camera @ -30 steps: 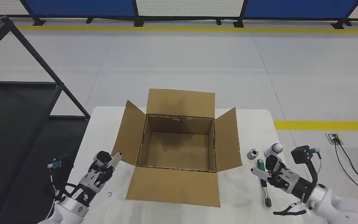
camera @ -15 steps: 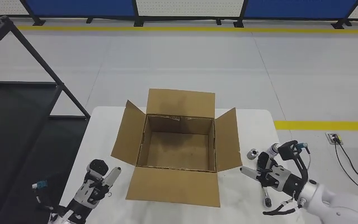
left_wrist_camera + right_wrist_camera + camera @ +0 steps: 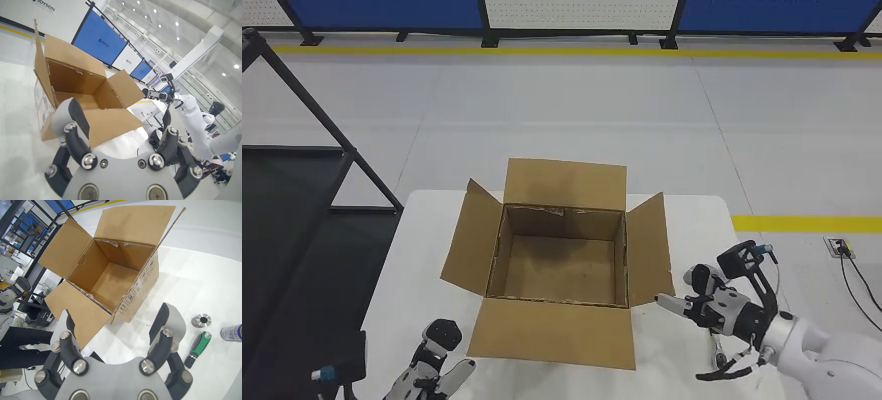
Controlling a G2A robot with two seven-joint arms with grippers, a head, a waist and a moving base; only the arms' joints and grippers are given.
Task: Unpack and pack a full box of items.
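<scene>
Top view: the cardboard box [image 3: 554, 345] is seen in the middle of the surface [image 3: 422, 250], all four flaps open and the inside bare. Unpacking is judged done; packing is not yet begun. A metal socket [image 3: 201, 320], a green-handled tool [image 3: 198, 345] and a spray can [image 3: 232, 332] are left on the surface on the right arm's side. The fingers of the left gripper [image 3: 121, 113] and right gripper [image 3: 116, 321] are spread wide, nothing held. Handling symbols are printed on one box side; the can label is too small to read.
</scene>
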